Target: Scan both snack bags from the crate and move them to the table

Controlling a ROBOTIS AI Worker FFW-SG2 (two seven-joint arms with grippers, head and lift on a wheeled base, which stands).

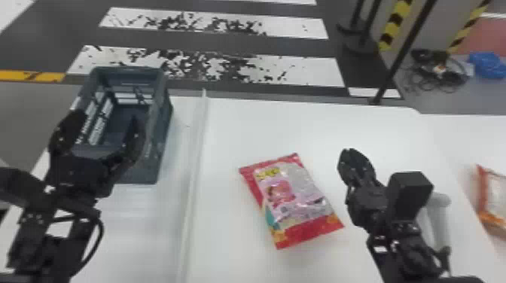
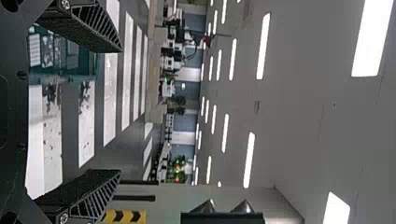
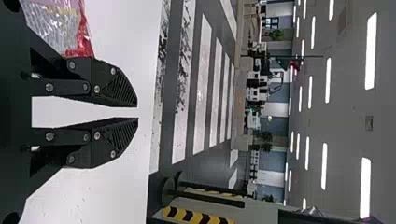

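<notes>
L hand (image 1: 106,116) prob. over crate (image 1: 160,150), 1 red bag (image 1: 293,195) on tbl (image 1: 233,131)

Smooth white table (image 1: 233,124): a low ridge (image 1: 194,154) runs along its top.
Open blue-gray plastic crate (image 1: 160,158): stands left of the ridge.
Red-and-pink plastic snack bag (image 1: 293,199): lies flat to the right.
Adjoining white surface (image 1: 467,139): holds an orange-and-red packet (image 1: 491,220).

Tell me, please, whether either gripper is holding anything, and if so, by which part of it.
Nothing is held: the left gripper and the right gripper are both empty, and the red snack bag lies on the table.
</notes>
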